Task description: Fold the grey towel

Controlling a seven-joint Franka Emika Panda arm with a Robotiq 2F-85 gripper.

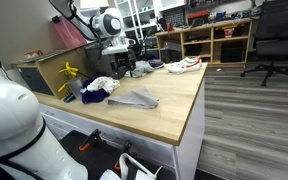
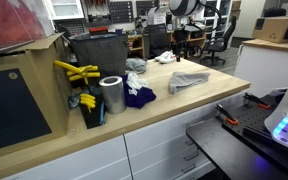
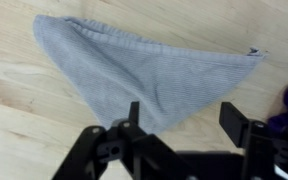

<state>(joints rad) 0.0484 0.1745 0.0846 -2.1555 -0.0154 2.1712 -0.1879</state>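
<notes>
In an exterior view, furthest left of the grey towel [image 1: 134, 98] lies a yellow object [image 1: 69, 72]. Next comes a blue cloth [image 1: 94, 97] with a white cloth [image 1: 102, 85] heaped against it. Both are just beside the towel's left edge, though it is hard to tell whether they touch it. The towel itself lies flat on the wooden table [image 1: 174, 112], and a white shoe [image 1: 184, 65] sits well apart to its right and further back.

In the wrist view the towel shows as a broad triangle. A rounded tip is at its left, a point hangs down in the middle, and a sharp corner is at its right. It looks doubled over, so the fold may be partly made. The gripper [image 3: 184, 122] hangs above the towel's lower point, its fingers [image 3: 134, 115] spread wide and holding nothing. The blue cloth peeks in past the towel's right corner.

Several things could go wrong from here:

- **Only the top layer caught.** The layers lie close together, so a pinch at the lower point could catch the top one alone and peel the fold open.
- **Towel sliding.** The bare wood looks smooth, so a sideways pull on a thin grip could slide the whole towel along without turning it over.
- **Blue cloth snagged.** A descent drifting right of the towel could catch the blue cloth and drag it into the fold.
- **Missed grasp.** Coming down short of the towel's edge would leave the fingers closing on the table alone.
</notes>
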